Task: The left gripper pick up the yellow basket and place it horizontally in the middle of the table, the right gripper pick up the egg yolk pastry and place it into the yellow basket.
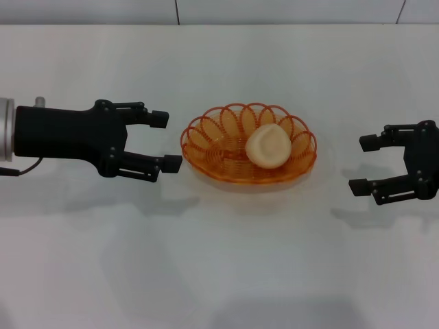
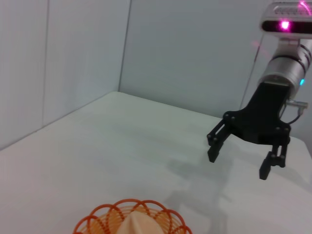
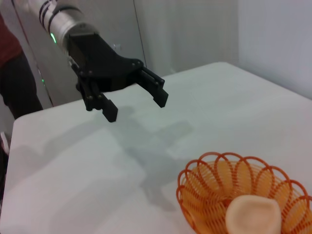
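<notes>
The yellow basket (image 1: 248,143) lies flat in the middle of the white table (image 1: 219,260), its long side running left to right. The egg yolk pastry (image 1: 268,146) rests inside it, toward the right half. My left gripper (image 1: 164,140) hovers just left of the basket rim, open and holding nothing. Well to the right of the basket, my right gripper (image 1: 365,164) is also open and holds nothing. In the left wrist view the basket (image 2: 131,219) and pastry (image 2: 136,225) show low, with the right gripper (image 2: 239,163) beyond. The right wrist view shows the basket (image 3: 243,195), pastry (image 3: 253,217) and the left gripper (image 3: 136,105).
Grey walls stand behind the table's far edge (image 1: 219,25). A person in dark red clothes (image 3: 14,73) stands beyond the table behind the left arm.
</notes>
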Motion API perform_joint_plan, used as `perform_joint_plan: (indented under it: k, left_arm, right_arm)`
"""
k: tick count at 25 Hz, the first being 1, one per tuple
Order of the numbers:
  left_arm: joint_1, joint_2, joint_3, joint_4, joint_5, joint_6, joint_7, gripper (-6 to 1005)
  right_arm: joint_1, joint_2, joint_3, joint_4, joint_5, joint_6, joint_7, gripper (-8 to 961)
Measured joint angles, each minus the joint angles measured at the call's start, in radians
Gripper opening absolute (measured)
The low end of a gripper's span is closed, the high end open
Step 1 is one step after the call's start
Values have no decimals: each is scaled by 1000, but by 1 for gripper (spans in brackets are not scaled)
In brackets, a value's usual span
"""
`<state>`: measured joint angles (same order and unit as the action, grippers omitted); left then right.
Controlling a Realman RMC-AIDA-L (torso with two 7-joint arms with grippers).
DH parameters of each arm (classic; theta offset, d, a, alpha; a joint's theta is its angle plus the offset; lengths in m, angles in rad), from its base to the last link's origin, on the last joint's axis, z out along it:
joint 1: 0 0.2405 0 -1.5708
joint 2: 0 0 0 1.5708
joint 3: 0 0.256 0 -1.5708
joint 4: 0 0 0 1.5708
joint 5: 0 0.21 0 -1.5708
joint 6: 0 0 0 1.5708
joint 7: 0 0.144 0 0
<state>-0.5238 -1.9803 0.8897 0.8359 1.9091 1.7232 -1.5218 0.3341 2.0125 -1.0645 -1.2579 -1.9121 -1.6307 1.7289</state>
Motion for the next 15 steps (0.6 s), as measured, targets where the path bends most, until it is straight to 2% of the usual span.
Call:
perform_joint_plan:
  k: [15]
  left_arm:
    - [-6, -1, -5, 0, 4, 7, 0, 887]
  right_arm:
    - [5, 0, 1, -1, -31, -3, 8, 833]
